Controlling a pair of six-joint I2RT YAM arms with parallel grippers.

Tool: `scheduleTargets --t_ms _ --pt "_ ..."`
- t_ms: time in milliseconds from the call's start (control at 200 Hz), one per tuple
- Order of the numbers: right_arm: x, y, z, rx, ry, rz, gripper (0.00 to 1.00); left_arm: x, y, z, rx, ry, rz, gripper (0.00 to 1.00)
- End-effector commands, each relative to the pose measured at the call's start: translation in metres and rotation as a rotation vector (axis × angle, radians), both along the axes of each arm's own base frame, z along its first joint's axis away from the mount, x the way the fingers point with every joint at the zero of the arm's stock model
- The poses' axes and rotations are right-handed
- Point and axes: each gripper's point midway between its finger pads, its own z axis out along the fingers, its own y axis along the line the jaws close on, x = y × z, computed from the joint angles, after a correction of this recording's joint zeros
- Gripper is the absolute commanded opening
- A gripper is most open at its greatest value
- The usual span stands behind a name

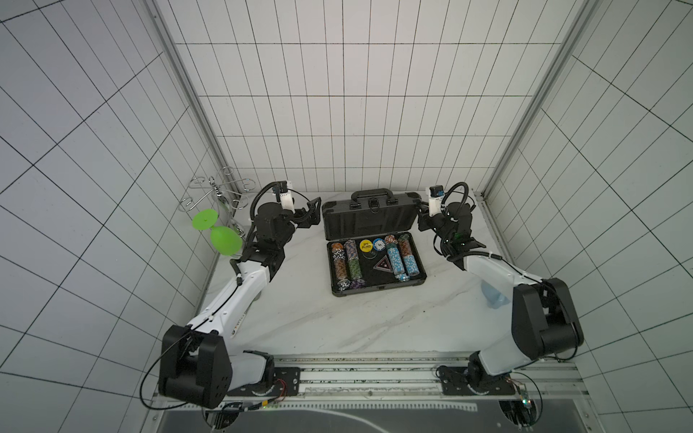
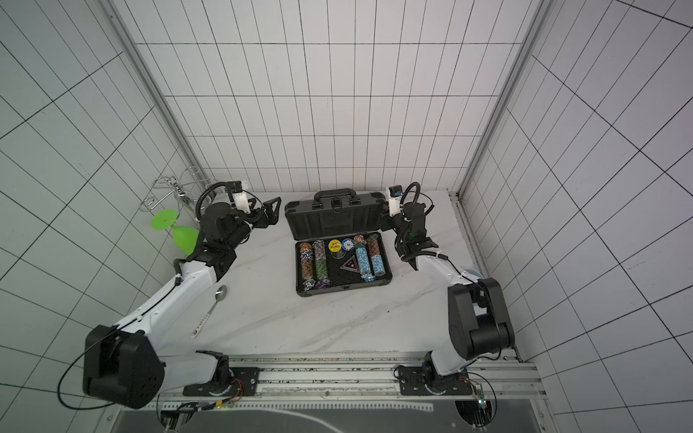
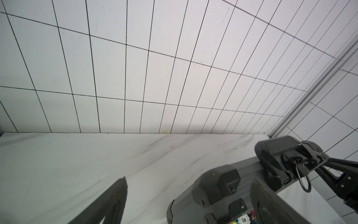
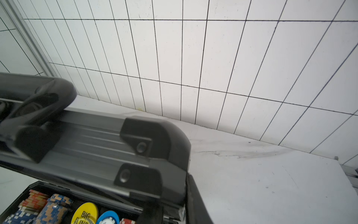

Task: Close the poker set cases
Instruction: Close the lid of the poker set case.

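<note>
Fig.: case open at worktop centre-rear, lid upright; L fingers spread wide beside lid's L edge, R fingers at its R corner, grip unclear; tip lid fwd evenly from both corners, slow over chips.

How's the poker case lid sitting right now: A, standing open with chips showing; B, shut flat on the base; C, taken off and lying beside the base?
A: in both top views the poker case lid stands raised behind the base, leaving the chips exposed.
</note>
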Motion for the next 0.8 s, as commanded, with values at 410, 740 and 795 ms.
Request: scheduleTargets --t_ms 410,740,795 --pt "-0.085 0.015 -0.068 0.043 0.182 -0.034 0.00 -0.041 -0.026 -0.080 -0.028 0.322 -0.033 0.98" --pt "-0.109 0.007 -0.089 0.054 0.243 -0.077 0.00 -0.089 -0.008 -0.166 0.061 0.618 0.081 0.96" --pt "-0.111 0.006 -0.091 0.055 0.246 -0.080 0.00 -0.097 -0.003 -0.176 0.070 0.643 0.100 0.95"
